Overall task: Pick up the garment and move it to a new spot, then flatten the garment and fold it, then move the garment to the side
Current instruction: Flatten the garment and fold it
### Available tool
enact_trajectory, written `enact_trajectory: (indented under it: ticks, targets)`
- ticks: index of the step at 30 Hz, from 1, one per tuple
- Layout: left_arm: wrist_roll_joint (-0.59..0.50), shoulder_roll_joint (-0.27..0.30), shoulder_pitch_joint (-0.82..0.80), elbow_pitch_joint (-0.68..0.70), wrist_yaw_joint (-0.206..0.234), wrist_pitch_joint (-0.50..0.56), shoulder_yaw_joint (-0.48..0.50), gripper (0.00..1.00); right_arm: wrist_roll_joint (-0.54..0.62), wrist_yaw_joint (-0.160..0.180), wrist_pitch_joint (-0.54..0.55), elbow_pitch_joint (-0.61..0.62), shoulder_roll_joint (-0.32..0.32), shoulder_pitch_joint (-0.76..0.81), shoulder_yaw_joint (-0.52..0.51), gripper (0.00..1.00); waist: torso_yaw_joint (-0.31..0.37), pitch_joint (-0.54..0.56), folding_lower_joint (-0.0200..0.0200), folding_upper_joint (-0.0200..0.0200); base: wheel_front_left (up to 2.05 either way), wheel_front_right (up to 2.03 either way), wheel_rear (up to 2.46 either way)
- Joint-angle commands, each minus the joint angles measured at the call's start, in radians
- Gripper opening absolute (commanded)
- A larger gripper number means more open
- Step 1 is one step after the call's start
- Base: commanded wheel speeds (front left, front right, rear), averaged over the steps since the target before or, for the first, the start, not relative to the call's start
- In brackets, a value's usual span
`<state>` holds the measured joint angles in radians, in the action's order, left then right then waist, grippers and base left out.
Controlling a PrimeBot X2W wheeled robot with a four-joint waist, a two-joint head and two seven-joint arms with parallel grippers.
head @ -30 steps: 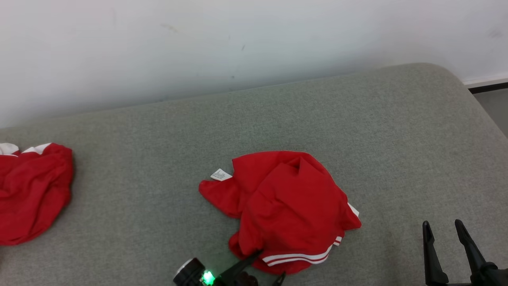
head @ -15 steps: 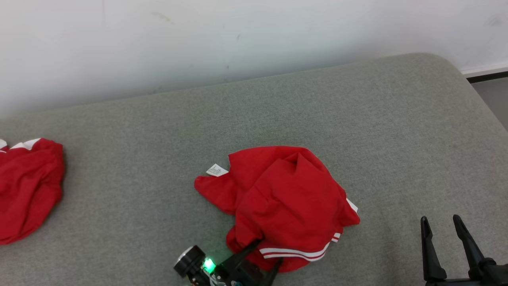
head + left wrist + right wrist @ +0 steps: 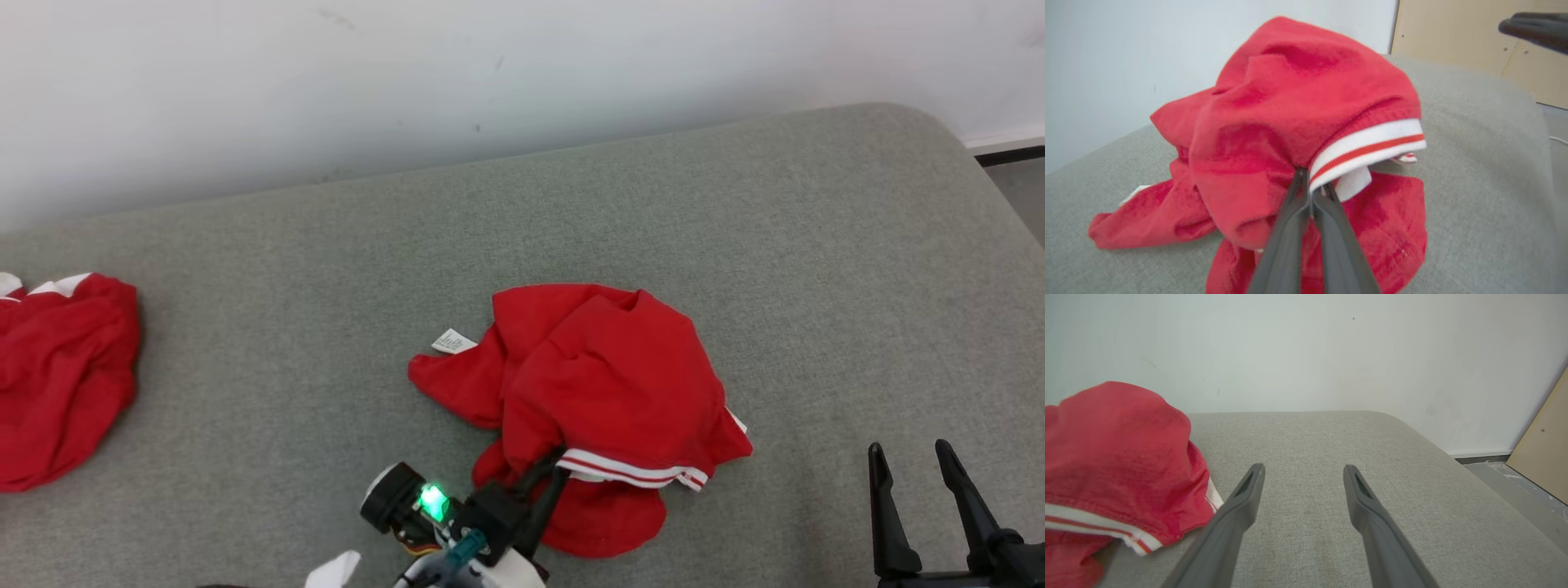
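A crumpled red garment (image 3: 604, 384) with a white-and-red striped hem lies in the middle of the grey cushion (image 3: 326, 269). My left gripper (image 3: 549, 467) is shut on its near edge, right beside the striped hem, and that edge is lifted off the cushion. In the left wrist view the two fingers meet in the red cloth of the garment (image 3: 1290, 122), the left gripper (image 3: 1309, 183) pinching just left of the stripe. My right gripper (image 3: 910, 447) stands open at the lower right, apart from the cloth. The right gripper (image 3: 1303, 469) has bare cushion between its fingers, the garment (image 3: 1114, 445) to its left.
A second red garment (image 3: 61, 376) with white trim lies at the cushion's far left edge. A white wall (image 3: 490, 73) backs the cushion. The cushion's rounded right corner (image 3: 939, 139) drops to grey floor, with a tan board (image 3: 1543, 449) leaning there.
My left gripper has gone from open to shut on the garment's near edge and raised the striped hem. The head camera has shifted slightly. The right gripper holds still.
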<state>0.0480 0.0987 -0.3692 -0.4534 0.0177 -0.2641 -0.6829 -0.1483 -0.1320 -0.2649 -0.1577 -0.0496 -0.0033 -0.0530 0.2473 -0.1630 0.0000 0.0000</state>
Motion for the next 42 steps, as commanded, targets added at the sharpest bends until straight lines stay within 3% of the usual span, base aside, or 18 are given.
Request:
enact_trajectory:
  ticks: [1,8,16,33,42]
  targets:
    - [0.019,-0.003,0.012,0.021,-0.005,-0.001,0.011,0.00,0.013,0.002,0.001,-0.001,-0.002,0.008,-0.004,1.00,-0.008,0.009,0.0000,0.0000,0.00,0.00,0.00]
    - [0.086,-0.011,-0.013,0.182,-0.032,-0.001,0.093,0.00,0.013,0.002,0.001,-0.013,-0.002,0.034,0.004,1.00,-0.056,0.059,0.0000,0.0000,0.00,0.00,0.00]
    - [0.129,-0.008,-0.058,0.271,-0.039,0.002,0.148,0.00,0.017,0.002,0.001,-0.029,-0.002,0.049,0.025,1.00,-0.086,0.130,0.0000,0.0000,0.00,0.00,0.00]
    - [0.243,-0.011,-0.185,0.508,-0.096,0.219,0.139,0.00,-0.003,0.002,0.001,-0.038,-0.002,0.060,0.033,1.00,-0.121,0.173,0.0000,0.0000,0.00,0.00,0.00]
    - [0.255,-0.019,-0.314,0.569,-0.095,0.280,0.154,0.00,-0.012,0.002,0.001,-0.041,-0.002,0.061,0.041,1.00,-0.117,0.173,0.0000,0.0000,0.00,0.00,0.00]
